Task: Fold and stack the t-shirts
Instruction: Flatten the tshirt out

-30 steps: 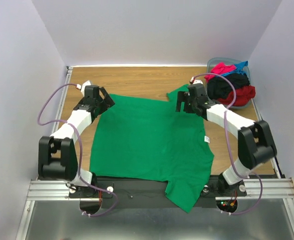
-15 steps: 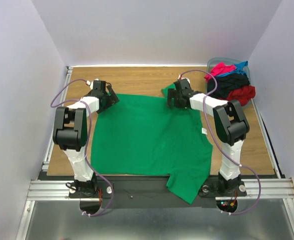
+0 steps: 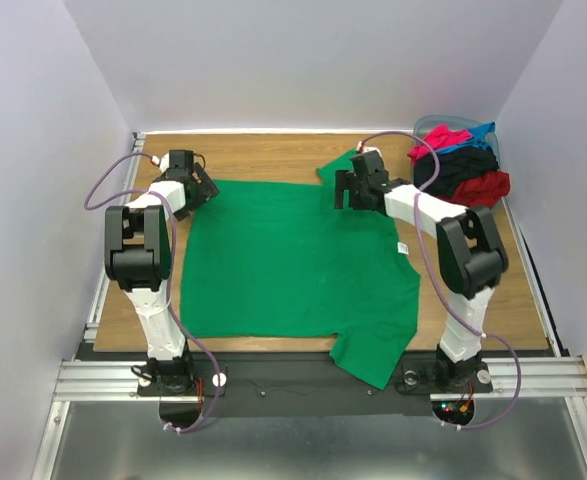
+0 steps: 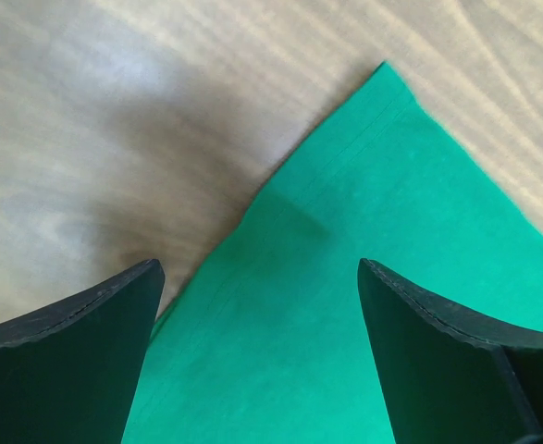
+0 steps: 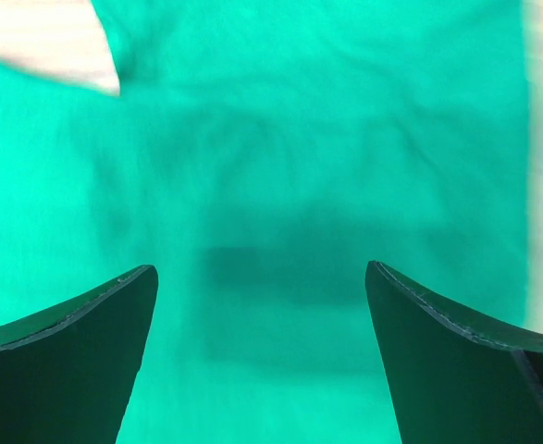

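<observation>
A bright green t-shirt (image 3: 293,260) lies spread flat on the wooden table, one sleeve hanging over the near edge. My left gripper (image 3: 199,186) hovers open over the shirt's far left corner (image 4: 382,83), with cloth and bare wood between its fingers. Above the far right sleeve (image 3: 339,167) my right gripper (image 3: 351,192) stands open, with green cloth (image 5: 280,185) filling the view between its fingers. Neither gripper holds anything. Pink-red, blue, black and red t-shirts (image 3: 458,165) are heaped at the back right.
A grey-blue plastic bin (image 3: 425,127) holds the heap of shirts at the back right corner. Bare wooden table (image 3: 263,155) shows behind the green shirt and along both sides. White walls close in the table on three sides.
Both arms have reached further back. The left gripper went to the shirt's far left corner, the right one to the far right sleeve. The shirt lies a little flatter.
</observation>
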You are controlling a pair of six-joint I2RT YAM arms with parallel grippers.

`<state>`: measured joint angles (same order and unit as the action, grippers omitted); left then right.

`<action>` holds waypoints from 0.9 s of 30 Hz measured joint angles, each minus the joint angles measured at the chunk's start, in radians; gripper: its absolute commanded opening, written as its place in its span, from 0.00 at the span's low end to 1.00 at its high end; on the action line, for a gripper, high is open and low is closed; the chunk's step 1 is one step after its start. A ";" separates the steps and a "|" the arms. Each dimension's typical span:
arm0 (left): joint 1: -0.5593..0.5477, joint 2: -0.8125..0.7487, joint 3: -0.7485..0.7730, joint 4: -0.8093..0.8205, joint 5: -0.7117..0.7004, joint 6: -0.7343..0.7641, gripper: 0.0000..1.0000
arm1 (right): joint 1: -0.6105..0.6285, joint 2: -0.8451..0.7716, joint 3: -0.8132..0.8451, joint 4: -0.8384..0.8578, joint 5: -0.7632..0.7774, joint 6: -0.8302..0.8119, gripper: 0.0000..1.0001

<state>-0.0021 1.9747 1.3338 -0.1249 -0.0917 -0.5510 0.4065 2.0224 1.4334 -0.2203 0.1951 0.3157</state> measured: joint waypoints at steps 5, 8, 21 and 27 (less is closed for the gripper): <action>-0.005 -0.092 -0.059 -0.044 -0.016 0.000 0.98 | -0.008 -0.205 -0.122 -0.013 0.078 -0.029 1.00; -0.005 -0.238 -0.136 -0.056 -0.017 -0.001 0.98 | -0.040 -0.257 -0.148 -0.003 0.125 -0.032 0.98; -0.097 -0.652 -0.468 -0.020 -0.061 -0.052 0.99 | -0.132 -0.097 -0.172 -0.016 0.228 -0.023 0.35; -0.098 -0.692 -0.508 -0.037 -0.082 -0.068 0.98 | -0.132 -0.083 -0.172 -0.015 0.182 -0.019 0.07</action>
<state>-0.1001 1.2823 0.8261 -0.1619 -0.1734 -0.6189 0.2749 1.9396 1.2613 -0.2356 0.3775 0.2966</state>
